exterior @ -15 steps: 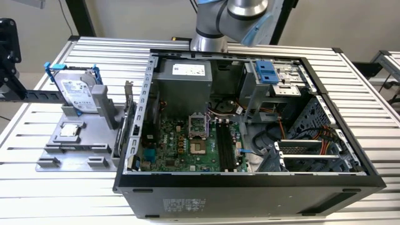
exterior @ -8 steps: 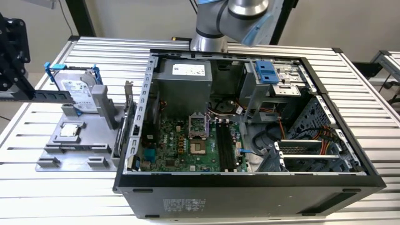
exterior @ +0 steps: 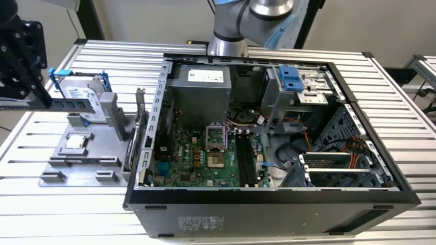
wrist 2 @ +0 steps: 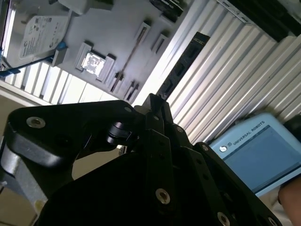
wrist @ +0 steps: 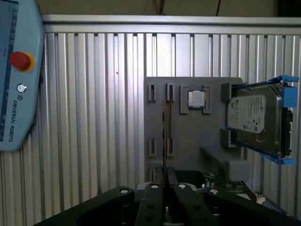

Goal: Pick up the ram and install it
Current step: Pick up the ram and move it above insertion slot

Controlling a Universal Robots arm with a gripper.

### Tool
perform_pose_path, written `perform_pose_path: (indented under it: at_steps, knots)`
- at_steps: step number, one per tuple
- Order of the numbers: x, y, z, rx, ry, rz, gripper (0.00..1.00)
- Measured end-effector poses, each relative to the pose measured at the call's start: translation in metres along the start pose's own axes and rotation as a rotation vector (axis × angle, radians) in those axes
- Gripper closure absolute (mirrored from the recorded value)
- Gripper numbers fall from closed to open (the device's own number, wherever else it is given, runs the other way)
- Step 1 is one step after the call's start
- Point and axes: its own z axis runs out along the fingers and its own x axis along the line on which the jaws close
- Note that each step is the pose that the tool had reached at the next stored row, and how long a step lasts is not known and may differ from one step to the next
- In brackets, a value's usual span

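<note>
My black gripper (exterior: 32, 101) hangs at the exterior view's left, above the grey fixture plate (exterior: 102, 148). It is shut on one end of the ram (exterior: 71, 104), a long dark green stick held level on its edge. In the second wrist view the ram (wrist 2: 183, 63) reaches out from the gripper (wrist 2: 154, 101) and shows its dark chips. The first wrist view has the ram (wrist: 165, 132) edge-on as a thin line rising from the gripper (wrist: 165, 186) over the plate's slotted holders. The motherboard's black slots (exterior: 246, 158) lie inside the open computer case (exterior: 272, 196), far from the ram.
A silver hard drive in a blue bracket (exterior: 89, 97) stands on the fixture just behind the ram. A small square processor (wrist: 196, 99) sits in its pocket on the plate. A teach pendant (wrist: 16, 75) lies on the ribbed aluminium table (wrist: 94, 141). The arm's base (exterior: 228, 46) stands behind the case.
</note>
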Motion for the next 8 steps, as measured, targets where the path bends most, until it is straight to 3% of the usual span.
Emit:
perform_pose_path:
  at_steps: [8]
  knots:
    - [-0.0004,-0.0179,-0.0001,0.0001,0.0,0.0,1.0]
